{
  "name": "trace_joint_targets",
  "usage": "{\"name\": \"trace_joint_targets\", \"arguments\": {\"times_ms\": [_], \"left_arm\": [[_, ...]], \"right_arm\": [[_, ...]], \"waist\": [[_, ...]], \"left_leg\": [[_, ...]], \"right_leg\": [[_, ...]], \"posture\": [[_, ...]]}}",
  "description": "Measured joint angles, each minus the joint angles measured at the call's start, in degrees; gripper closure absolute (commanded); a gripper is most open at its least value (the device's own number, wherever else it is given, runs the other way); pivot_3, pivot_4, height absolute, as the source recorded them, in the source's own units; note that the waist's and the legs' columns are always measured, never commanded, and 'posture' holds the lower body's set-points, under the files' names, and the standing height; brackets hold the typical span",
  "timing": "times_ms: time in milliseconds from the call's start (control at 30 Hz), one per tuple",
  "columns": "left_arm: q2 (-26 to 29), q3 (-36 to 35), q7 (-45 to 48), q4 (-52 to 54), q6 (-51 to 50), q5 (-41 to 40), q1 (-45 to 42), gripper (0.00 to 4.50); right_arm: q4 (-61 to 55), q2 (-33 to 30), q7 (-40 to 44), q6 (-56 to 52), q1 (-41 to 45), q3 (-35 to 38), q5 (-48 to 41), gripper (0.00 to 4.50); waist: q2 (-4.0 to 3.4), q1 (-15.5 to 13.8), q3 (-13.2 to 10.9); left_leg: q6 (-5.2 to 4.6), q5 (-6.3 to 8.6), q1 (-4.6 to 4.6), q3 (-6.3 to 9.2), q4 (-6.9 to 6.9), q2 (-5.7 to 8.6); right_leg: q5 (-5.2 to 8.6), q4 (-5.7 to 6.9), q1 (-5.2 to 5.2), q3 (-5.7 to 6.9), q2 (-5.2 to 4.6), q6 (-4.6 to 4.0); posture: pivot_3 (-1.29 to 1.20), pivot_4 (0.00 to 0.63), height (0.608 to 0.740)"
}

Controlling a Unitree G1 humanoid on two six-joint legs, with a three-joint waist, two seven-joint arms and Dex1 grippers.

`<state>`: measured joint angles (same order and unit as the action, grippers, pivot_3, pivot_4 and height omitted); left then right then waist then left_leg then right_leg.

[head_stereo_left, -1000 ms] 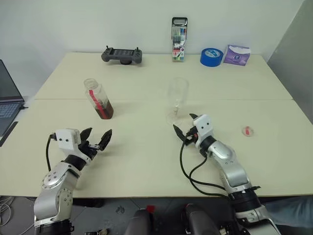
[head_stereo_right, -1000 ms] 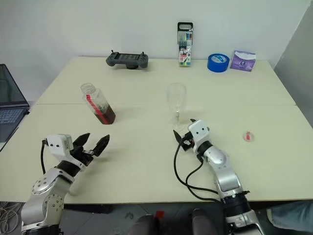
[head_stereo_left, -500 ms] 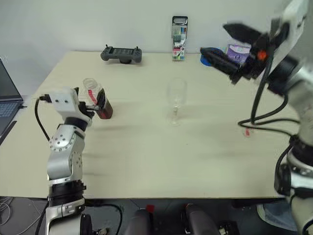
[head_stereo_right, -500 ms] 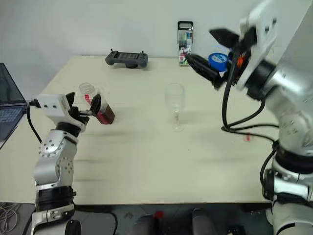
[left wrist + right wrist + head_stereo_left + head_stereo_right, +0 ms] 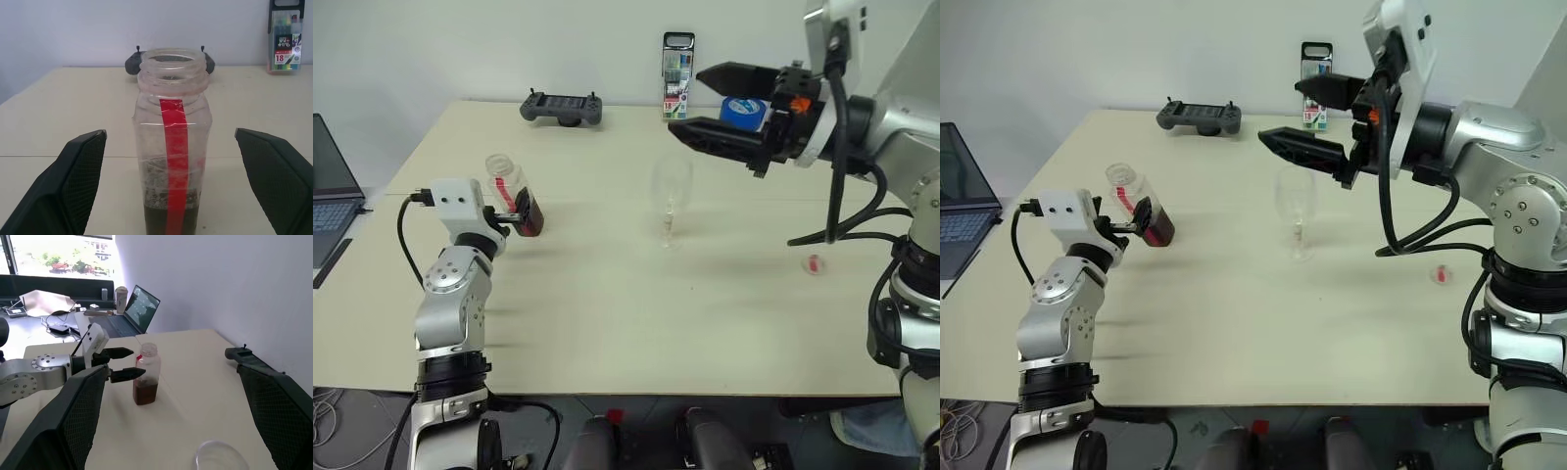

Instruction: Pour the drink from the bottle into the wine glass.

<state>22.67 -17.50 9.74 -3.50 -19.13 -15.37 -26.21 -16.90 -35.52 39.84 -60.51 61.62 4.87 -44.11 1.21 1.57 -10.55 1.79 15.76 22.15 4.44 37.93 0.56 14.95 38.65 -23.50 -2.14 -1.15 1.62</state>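
Surface: pale beige, two slabs with a seam running across the middle of the head views.
Bottle: clear plastic, upright, left of centre in the left eye view; red label strip down its side; mouth open, no cap on it.
Drink: dark reddish-brown, fills only the bottom part of the bottle.
Glass: clear stemmed wine glass, upright near the centre of the left eye view, to the right of the bottle and well apart from it; bowl looks empty.
Left tool: at centre left, fingers spread wide, one on each side of the bottle's lower half; in the left wrist view a clear gap shows between each finger and the bottle wall, so nothing is gripped.
Right tool: upper centre-right of the left eye view, raised off the surface, pointing toward frame left; fingers wide apart, holding nothing; it sits above the glass in the picture without touching it.
Red cap: small, lies on the surface at centre right, well apart from the bottle.
Controller: dark grey, at the far edge, upper left of centre.
Marker pack: stands upright at the far edge, upper centre.
Tape roll: blue, far edge, partly behind the right tool.
Laptop: open, at the far left edge of the frame.
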Motion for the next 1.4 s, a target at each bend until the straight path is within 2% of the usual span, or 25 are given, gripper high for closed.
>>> {"name": "trace_joint_targets", "arguments": {"times_ms": [400, 500, 700, 800, 900, 933, 1033, 1133, 1267, 1400], "left_arm": [[0.6, 2.08, 4.97, -26.8, 13.75, 2.98, -14.8, 0.0], [0.89, 2.56, 6.11, -29.67, 16.95, 3.81, -16.39, 0.64], [0.88, 3.41, 7.04, -31.06, 19.66, 4.52, -16.37, 2.33], [1.05, 3.47, 7.18, -31.38, 20.04, 4.89, -16.32, 2.34], [1.67, 3.58, 8.35, -32.38, 20.95, 5.0, -16.5, 2.34], [1.84, 4.4, 9.62, -33.15, 21.02, 5.29, -17.5, 2.34], [3.86, 8.02, 13.98, -35.38, 22.88, 7.79, -22.71, 2.34], [5.57, 11.92, 17.51, -36.85, 28.51, 11.57, -31.31, 2.34], [3.77, 18.01, 20.17, -40.32, 39.68, 16.85, -39.96, 2.34], [1.73, 24.08, 20.38, -46.27, 51.37, 23.1, -42.69, 2.34]], "right_arm": [[0.67, 0.7, -0.67, -1.36, 0.4, -1.65, -0.21, 0.01], [0.06, 0.73, -1.48, -1.76, 0.32, -1.63, -0.52, 0.0], [-2.17, 0.56, -3.6, -3.24, -1.43, -0.86, -2.18, 0.0], [-3.44, 0.65, -6.32, -4.35, -4.31, 2.01, -3.52, 0.0], [-6.28, -0.49, -8.07, -3.7, -9.04, 6.09, -4.27, 0.0], [-8.41, -2.62, -8.29, -2.15, -12.63, 8.08, -3.75, 0.0], [-12.39, -6.27, -7.55, 1.98, -26.16, 18.22, -2.63, 0.0], [-18.73, -5.67, -4.85, 6.65, -40.31, 23.93, -2.97, 0.0], [-25.31, -1.28, -5.47, 10.83, -50.91, 20.51, -2.41, 0.0], [-26.83, 1.64, -9.66, 14.1, -51.99, 16.33, 0.21, 0.0]], "waist": [[0.0, 0.0, 0.0], [0.0, 0.01, 0.0], [0.0, -0.04, 0.0], [0.01, -0.06, 0.0], [0.01, -0.09, 0.0], [0.02, -0.12, 0.0], [0.27, -1.53, -0.11], [0.27, -2.1, -0.11], [0.27, -1.57, -0.1], [0.25, -0.03, -0.1]], "left_leg": [[0.01, 0.0, 0.26, -0.05, 0.03, 0.03], [0.03, -0.02, 0.63, -0.13, 0.07, 0.04], [0.02, -0.02, 0.74, -0.03, 0.06, 0.01], [0.02, -0.02, 0.74, -0.06, 0.08, 0.02], [0.02, -0.01, 0.74, -0.04, 0.07, 0.03], [0.02, -0.01, 0.78, 0.0, 0.06, 0.03], [0.02, -0.02, 0.9, 0.04, 0.13, 0.08], [0.01, -0.02, 0.86, -0.09, 0.11, 0.15], [-0.01, -0.03, 0.63, -0.23, 0.13, 0.39], [-0.08, -0.07, 0.47, -0.37, 0.13, 0.69]], "right_leg": [[-0.01, 0.07, -0.26, 0.12, 0.0, 0.01], [-0.01, 0.25, -0.73, 0.03, -0.03, 0.0], [-0.01, 0.23, -0.79, -0.01, -0.04, 0.0], [-0.01, 0.25, -0.79, -0.01, -0.05, 0.0], [-0.01, 0.23, -0.77, 0.0, -0.05, 0.0], [-0.01, 0.22, -0.77, 0.02, -0.04, 0.0], [-0.01, 0.15, -0.74, 0.26, 0.01, 0.0], [0.0, 0.11, -0.64, 0.34, 0.07, 0.02], [0.01, 0.23, -0.56, -0.02, 0.02, 0.08], [-0.08, 0.26, -0.54, -0.29, -0.02, 0.25]], "posture": [[0.0, 0.15, 0.74], [0.0, 0.15, 0.74], [0.0, 0.15, 0.74], [0.0, 0.15, 0.74], [0.0, 0.15, 0.74], [0.0, 0.15, 0.74], [0.0, 0.15, 0.74], [0.0, 0.15, 0.74], [0.0, 0.15, 0.74], [0.0, 0.15, 0.74]]}}
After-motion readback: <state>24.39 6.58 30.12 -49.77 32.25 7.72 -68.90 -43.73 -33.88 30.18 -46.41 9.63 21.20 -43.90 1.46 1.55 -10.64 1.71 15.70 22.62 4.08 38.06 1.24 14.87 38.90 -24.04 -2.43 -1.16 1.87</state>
